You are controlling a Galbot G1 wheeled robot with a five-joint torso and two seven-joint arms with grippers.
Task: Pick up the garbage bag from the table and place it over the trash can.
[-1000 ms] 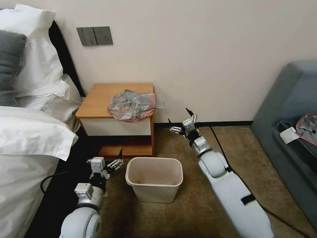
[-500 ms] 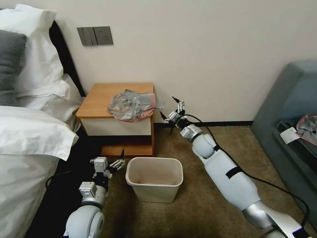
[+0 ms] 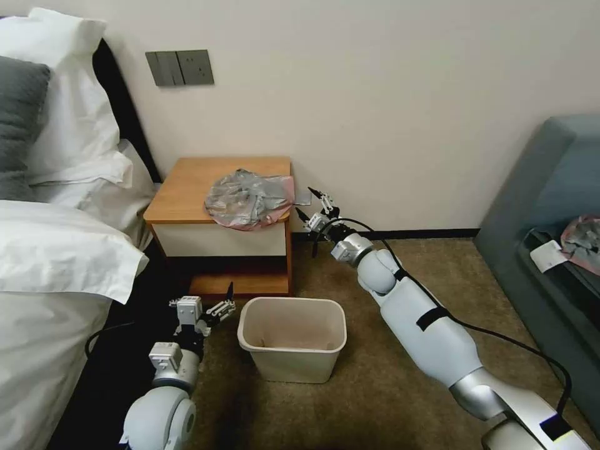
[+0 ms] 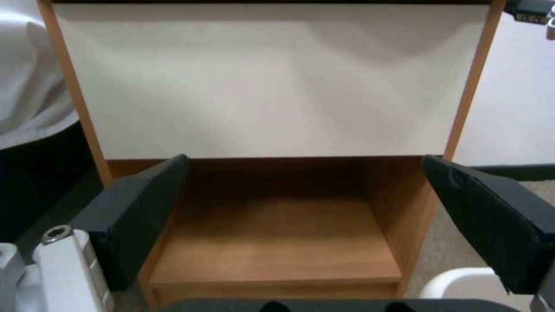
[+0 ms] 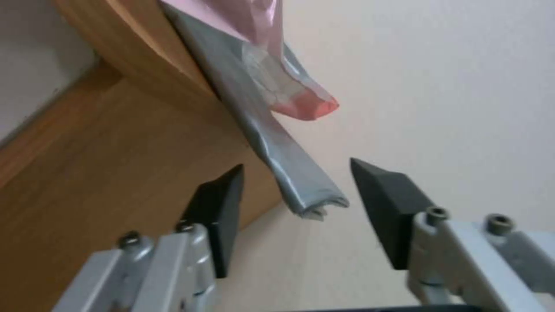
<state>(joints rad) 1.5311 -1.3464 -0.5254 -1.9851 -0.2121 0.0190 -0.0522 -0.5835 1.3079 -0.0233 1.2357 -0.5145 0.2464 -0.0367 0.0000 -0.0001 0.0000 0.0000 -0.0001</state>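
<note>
The right pincer, half open, flanks the bag flap off the counter; thin plastic may slip free. Left pincer wide.

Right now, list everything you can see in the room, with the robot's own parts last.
garbage bag: one, grey with pink rim, crumpled on the table's right side, a strip overhanging the edge
table: one, orange-brown top, white drawer, against the wall beside the bed
trash can: one, cream-beige, on the carpet before the table
bed linen: white, robot's left
grey pillow: one, on the bed
wall switches: grey, above the table
sofa: one, grey-blue, robot's right
plastic bundle: one, grey-pink with white slip, on the sofa
left claw: open, low beside the trash can
right claw: open, at the overhanging strip
</note>
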